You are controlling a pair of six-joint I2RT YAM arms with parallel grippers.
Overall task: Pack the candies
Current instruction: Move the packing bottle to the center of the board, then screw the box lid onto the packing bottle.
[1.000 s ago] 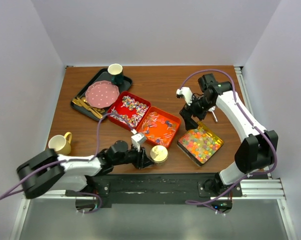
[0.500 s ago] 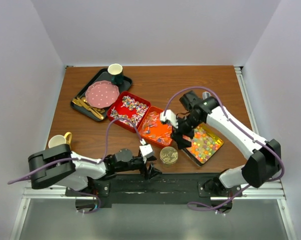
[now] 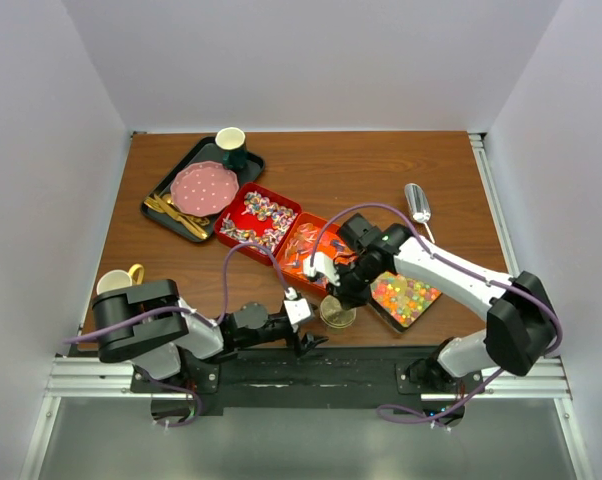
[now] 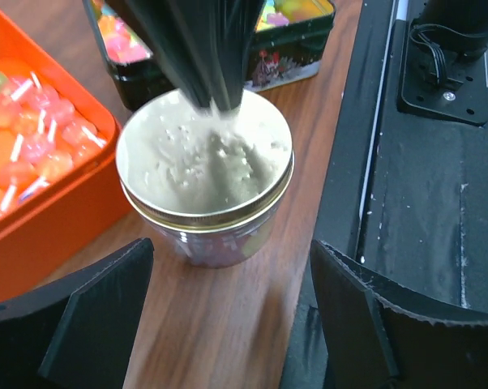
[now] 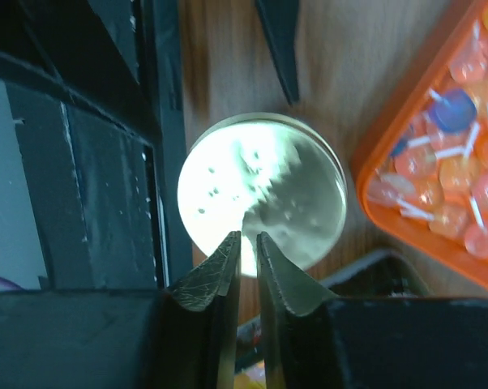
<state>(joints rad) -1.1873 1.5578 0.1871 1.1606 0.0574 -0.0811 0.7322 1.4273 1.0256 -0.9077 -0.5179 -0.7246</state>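
Observation:
The candies lie in three containers: twist-wrapped ones in a red tray [image 3: 257, 219], wrapped ones in an orange tray [image 3: 303, 250] [image 4: 41, 219] [image 5: 438, 174], and glossy jelly pieces in a dark tin [image 3: 406, 297] [image 4: 284, 61]. A small jar with a gold lid [image 3: 337, 312] [image 4: 205, 162] [image 5: 260, 190] stands near the table's front edge. My right gripper [image 3: 339, 293] [image 5: 248, 243] is shut and empty, its tips just above the lid's top. My left gripper [image 3: 309, 340] [image 4: 232, 247] is open, just short of the jar and not touching it.
A silver scoop [image 3: 418, 203] lies at the back right. A black tray [image 3: 159, 195] at the back left holds a pink plate, gold cutlery and a green cup [image 3: 230, 147]. A yellow mug [image 3: 119, 285] stands at the left edge. The black rail [image 4: 422, 186] borders the near edge.
My right arm swung from the back right over to the jar and its jaws shut. My left gripper opened.

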